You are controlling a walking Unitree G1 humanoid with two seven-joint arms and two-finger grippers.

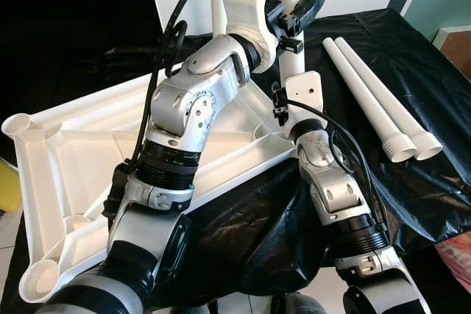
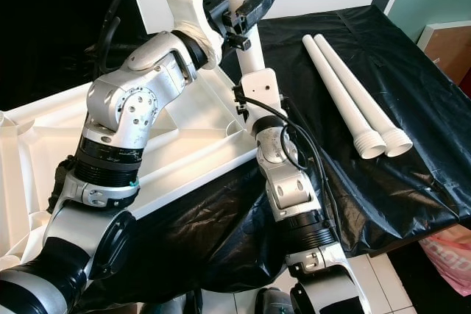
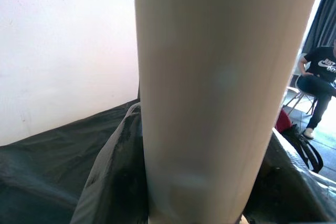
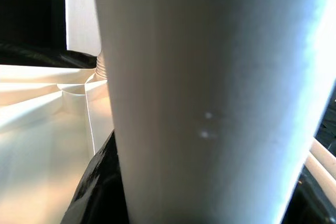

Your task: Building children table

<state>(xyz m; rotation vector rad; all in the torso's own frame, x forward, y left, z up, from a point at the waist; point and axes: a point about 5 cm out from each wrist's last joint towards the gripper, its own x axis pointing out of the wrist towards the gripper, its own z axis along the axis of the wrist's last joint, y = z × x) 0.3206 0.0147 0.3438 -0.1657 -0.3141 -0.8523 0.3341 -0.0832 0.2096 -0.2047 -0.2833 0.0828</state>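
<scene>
White plastic forms the upturned tabletop point(image 1: 66, 159), which lies across the left half of the black-draped worktop point(image 1: 412, 189) with its corner sockets facing up. An upright white leg point(image 1: 291, 5) stands at the tabletop's far right corner. The left end effector point(image 1: 298, 12) pinches another leg high up, at the near right corner, and the right end effector point(image 1: 294, 82) is at the same leg lower down; whether its fingers grip cannot be told. Two loose legs point(image 1: 375, 101) lie side by side near the worktop's right edge.
</scene>
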